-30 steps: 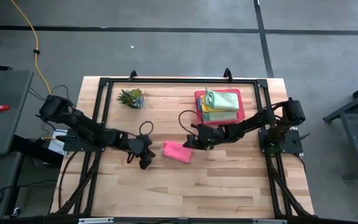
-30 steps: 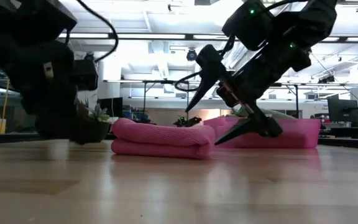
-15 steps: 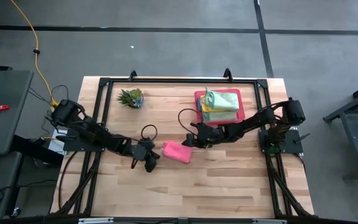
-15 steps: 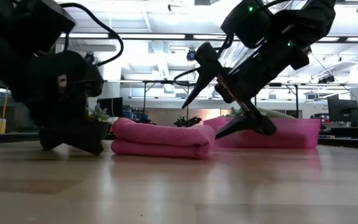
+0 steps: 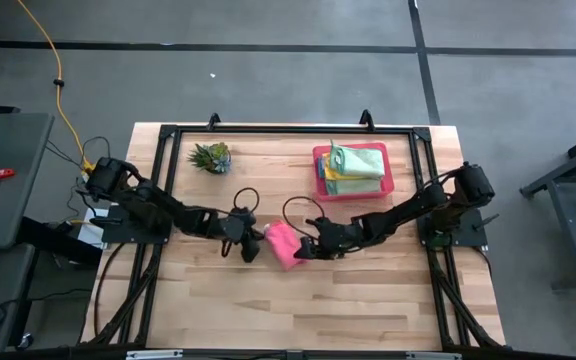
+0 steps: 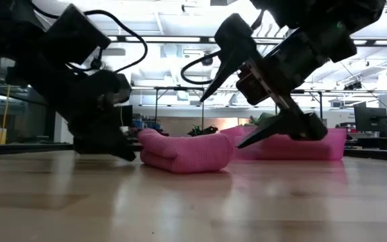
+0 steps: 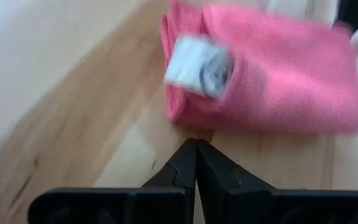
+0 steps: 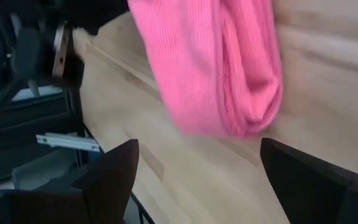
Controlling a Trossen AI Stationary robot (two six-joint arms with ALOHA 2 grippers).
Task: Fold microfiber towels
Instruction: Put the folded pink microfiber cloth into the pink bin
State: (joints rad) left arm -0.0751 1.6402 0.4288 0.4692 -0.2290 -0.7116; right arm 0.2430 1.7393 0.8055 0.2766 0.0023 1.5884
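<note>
One pink towel [image 5: 281,243] is lying soft, light; right gripper [image 5: 306,249] gaping, left gripper [image 5: 255,246] clenched empty; pinch its folded edge.

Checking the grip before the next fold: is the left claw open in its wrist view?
No, the left claw has its two dark fingers pressed together, just short of the pink towel.

One pink tray [image 5: 352,170] is seen on the table [image 5: 368,290]. One folded pink towel [image 5: 282,245] lies apart from the tray, toward the table's middle. On the tray a stack of towels [image 5: 353,166] is piled; light green, yellow and teal layers can be made out, their exact number not countable. One small plant [image 5: 211,156] stands well away from the tray. Two arms are counted, each ending in one pincer.
</note>
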